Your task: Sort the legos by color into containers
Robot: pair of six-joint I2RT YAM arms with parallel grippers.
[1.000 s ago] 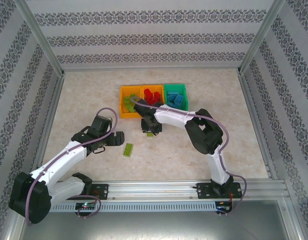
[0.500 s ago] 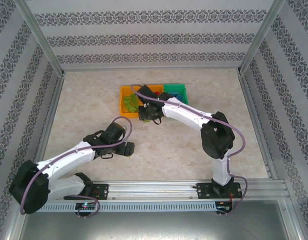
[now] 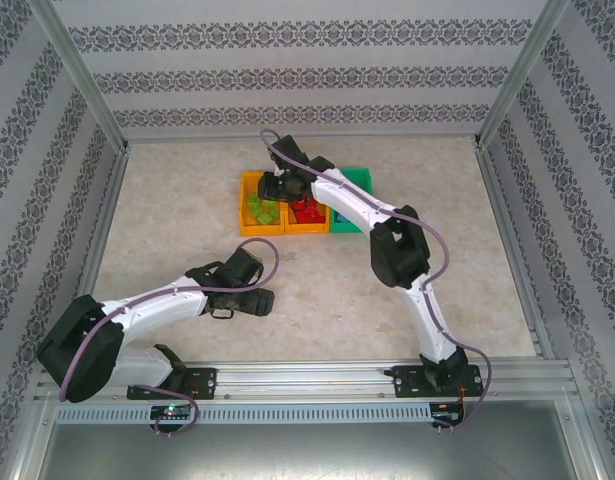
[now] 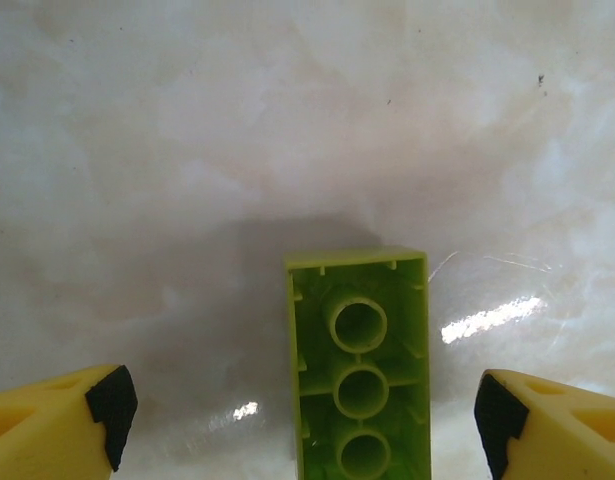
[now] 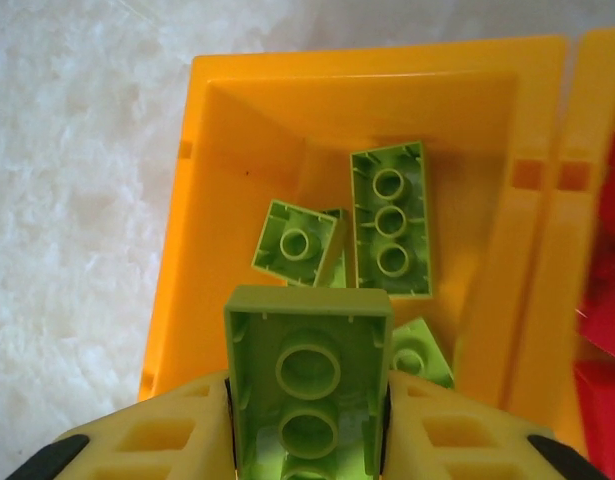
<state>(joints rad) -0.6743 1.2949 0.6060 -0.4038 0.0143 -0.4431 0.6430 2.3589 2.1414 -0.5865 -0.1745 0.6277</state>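
Right wrist: holding a lime green lego (image 5: 307, 365) in the right end effector (image 5: 309, 425), closed narrow on its sides, hollow underside toward the camera, above the leftmost orange container (image 5: 237, 110). Below it, inside that container, more lime legos (image 5: 390, 220) lying loose.

Left wrist: straddling a second lime lego (image 4: 359, 350) with the left end effector (image 4: 305, 408), spread wide, no contact either side. Underside up, flat on the desk (image 4: 187, 150).

Top external: red legos (image 3: 307, 211) in the middle container.

lt: bright, even | glare: streak on table (image 4: 487, 318) | shadow: soft, behind lime brick (image 4: 357, 350) | focus: sharp
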